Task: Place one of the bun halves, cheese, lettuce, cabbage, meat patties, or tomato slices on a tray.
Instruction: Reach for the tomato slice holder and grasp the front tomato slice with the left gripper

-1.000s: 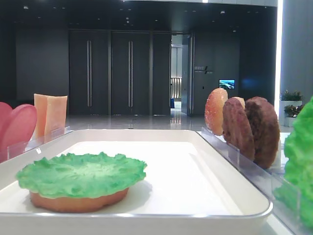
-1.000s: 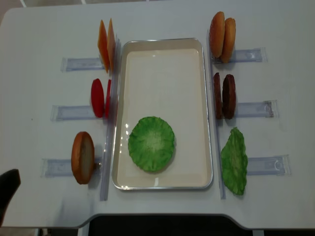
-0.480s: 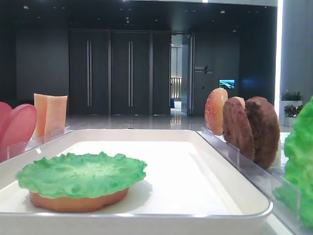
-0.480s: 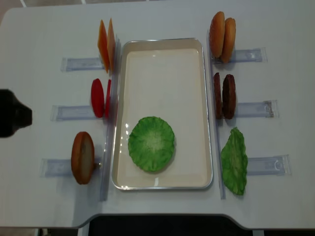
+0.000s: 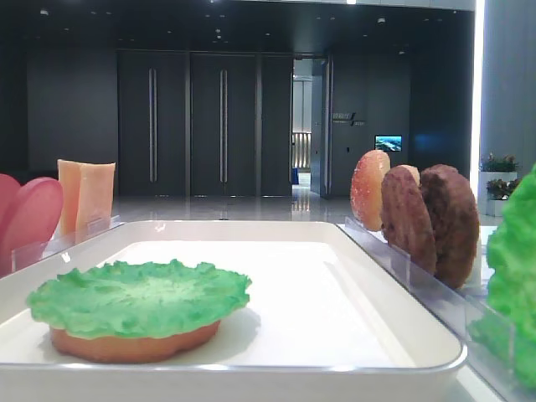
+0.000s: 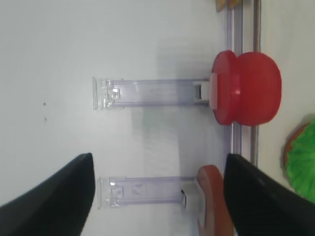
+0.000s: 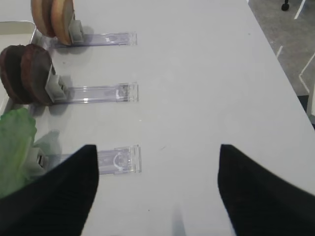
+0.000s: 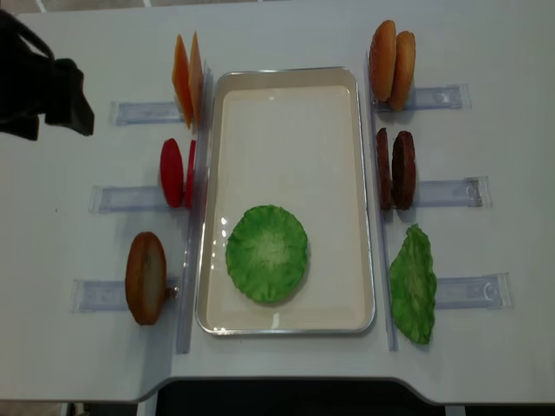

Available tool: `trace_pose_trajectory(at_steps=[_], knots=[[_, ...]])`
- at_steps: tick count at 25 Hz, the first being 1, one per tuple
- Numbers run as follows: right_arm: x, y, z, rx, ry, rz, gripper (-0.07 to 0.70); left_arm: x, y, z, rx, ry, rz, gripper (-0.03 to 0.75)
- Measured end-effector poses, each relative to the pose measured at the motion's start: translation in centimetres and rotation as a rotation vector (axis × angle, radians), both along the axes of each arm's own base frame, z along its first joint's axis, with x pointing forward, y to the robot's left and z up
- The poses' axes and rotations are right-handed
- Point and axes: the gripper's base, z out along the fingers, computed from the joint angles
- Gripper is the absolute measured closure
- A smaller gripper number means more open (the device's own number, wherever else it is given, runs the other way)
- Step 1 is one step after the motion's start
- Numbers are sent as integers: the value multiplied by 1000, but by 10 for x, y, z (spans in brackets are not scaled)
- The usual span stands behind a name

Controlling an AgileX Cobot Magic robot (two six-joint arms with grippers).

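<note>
Left gripper (image 8: 69, 104) climbs to the frame's upper left, jaws spread and empty, nearing the cheese (image 8: 187, 76) for the tray (image 8: 286, 74).

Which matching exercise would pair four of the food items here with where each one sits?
Items:
1. tomato slices
2. meat patties
3. cheese
4. lettuce on a bun half

Places:
A. rack right of the tray, middle row
B. inside the tray, near end
C. rack left of the tray, far row
D. rack left of the tray, middle row

Pairs: 1-D, 2-A, 3-C, 4-B
</note>
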Motion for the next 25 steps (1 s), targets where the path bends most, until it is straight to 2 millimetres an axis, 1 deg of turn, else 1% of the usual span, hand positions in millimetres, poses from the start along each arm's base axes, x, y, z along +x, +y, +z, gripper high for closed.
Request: trace_pose_trajectory(at_steps=[1, 3, 6, 8, 11, 14, 19, 21, 25], knots=[[0, 0, 0, 0, 0, 0, 145, 9, 0, -4, 0, 16, 0, 95], [0, 0, 0, 0, 0, 0, 145, 21, -1, -9, 1, 35, 1, 95], [0, 0, 0, 0, 0, 0, 145, 32, -4, -12, 5, 58, 16, 95], [0, 0, 0, 0, 0, 0, 145, 36, -12, -11, 18, 52, 3, 95], [0, 0, 0, 0, 0, 0, 145, 39, -35, -9, 37, 41, -30, 95], [0, 0, 0, 0, 0, 0, 145, 38, -61, -12, 43, 52, -50, 95], [0, 0, 0, 0, 0, 0, 145, 36, -96, -30, 49, 121, -54, 95], [0, 0, 0, 0, 0, 0, 145, 37, -106, -38, 53, 146, -50, 95], [0, 0, 0, 0, 0, 0, 145, 40, -121, -55, 63, 192, -43, 95]])
